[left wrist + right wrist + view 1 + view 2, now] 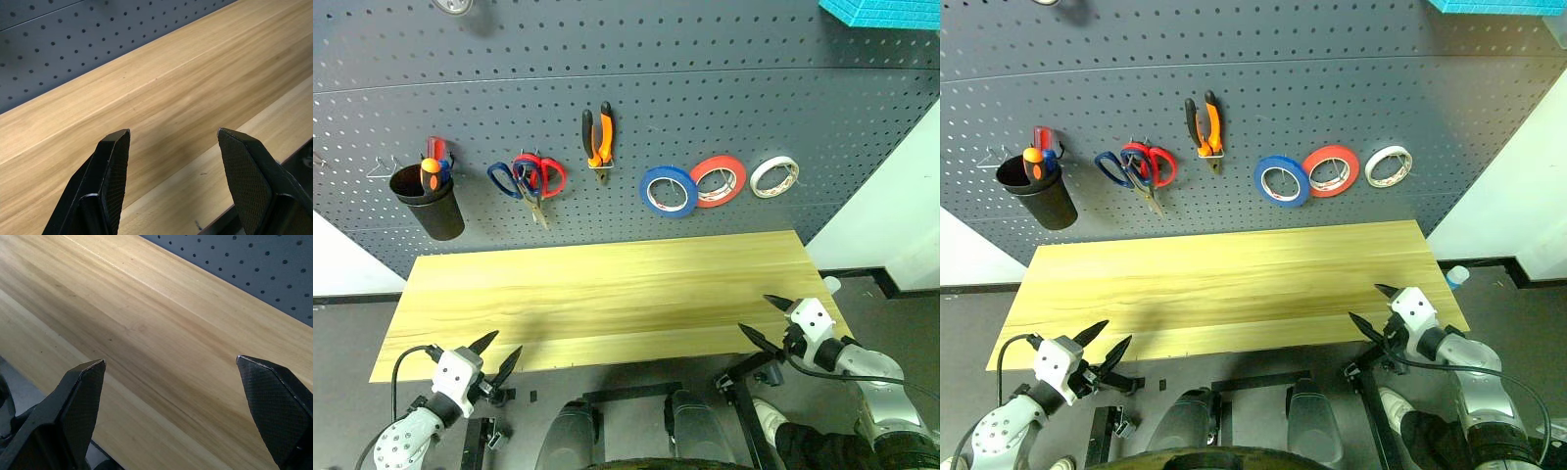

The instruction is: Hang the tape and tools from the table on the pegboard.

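Observation:
On the dark grey pegboard (636, 88) hang the blue tape (668, 190), the orange-and-black pliers (597, 137) and the blue-handled scissors (509, 182). The orange-and-black screwdriver (430, 174) stands in a black cup (431, 206) hooked to the board. The light wood table (607, 294) lies bare. My left gripper (504, 348) hovers open at the table's near left edge, with nothing between its fingers (115, 176). My right gripper (756, 313) stands wide open over the near right corner, also with nothing in it.
A red tape roll (719, 180) and a white one (773, 176) hang right of the blue roll. Red-handled scissors (546, 174) overlap the blue-handled pair. A red-and-blue screwdriver (435, 149) shares the cup. A turquoise object (881, 12) sits at the top right.

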Robot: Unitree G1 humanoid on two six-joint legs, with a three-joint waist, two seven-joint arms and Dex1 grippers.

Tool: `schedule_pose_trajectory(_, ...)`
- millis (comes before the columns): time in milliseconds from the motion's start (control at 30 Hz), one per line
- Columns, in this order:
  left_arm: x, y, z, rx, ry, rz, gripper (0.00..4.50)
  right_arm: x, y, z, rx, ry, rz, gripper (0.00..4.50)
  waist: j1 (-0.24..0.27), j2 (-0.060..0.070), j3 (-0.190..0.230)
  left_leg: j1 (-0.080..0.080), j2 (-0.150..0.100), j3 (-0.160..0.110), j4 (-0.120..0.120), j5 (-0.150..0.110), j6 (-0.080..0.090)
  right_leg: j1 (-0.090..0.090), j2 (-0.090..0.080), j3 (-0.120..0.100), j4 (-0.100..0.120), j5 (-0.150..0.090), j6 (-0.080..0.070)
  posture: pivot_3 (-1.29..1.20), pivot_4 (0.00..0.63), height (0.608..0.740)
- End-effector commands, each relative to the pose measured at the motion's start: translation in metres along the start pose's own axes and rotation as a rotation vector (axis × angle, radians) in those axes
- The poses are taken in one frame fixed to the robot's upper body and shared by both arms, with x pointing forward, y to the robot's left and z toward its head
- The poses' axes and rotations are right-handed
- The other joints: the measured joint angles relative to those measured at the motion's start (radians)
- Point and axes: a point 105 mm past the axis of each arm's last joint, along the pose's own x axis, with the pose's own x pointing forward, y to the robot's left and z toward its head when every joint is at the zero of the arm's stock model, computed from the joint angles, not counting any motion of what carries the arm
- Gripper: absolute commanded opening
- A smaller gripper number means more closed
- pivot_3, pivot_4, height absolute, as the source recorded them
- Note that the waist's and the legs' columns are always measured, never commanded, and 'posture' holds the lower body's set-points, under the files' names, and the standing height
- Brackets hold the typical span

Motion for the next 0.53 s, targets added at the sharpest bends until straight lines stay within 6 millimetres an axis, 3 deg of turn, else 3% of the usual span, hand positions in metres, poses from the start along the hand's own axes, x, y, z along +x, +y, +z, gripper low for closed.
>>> schedule_pose_trajectory(33, 0.004, -0.002, 0.006, 0.024, -0.028, 0.011, 2.96, 0.000, -0.008, 0.006, -0.021, -0.030, -0.030, 4.50, -0.001, 0.001, -0.001, 0.000, 0.000, 0.000, 0.000, 0.000, 0.000, 0.000, 0.000, 0.000, -0.001, 0.000, 0.000, -0.04, 0.089, 0.733)
schedule_pose_trajectory(533, 0.015, -0.008, 0.012, -0.002, -0.043, 0.013, 2.96, 0.005, -0.007, 0.003, -0.007, -0.033, -0.044, 4.50, -0.002, 0.007, -0.011, 0.000, 0.000, 0.000, -0.001, -0.002, 0.003, 0.001, 0.000, 0.000, -0.003, 0.000, 0.000, -0.06, 0.082, 0.733)
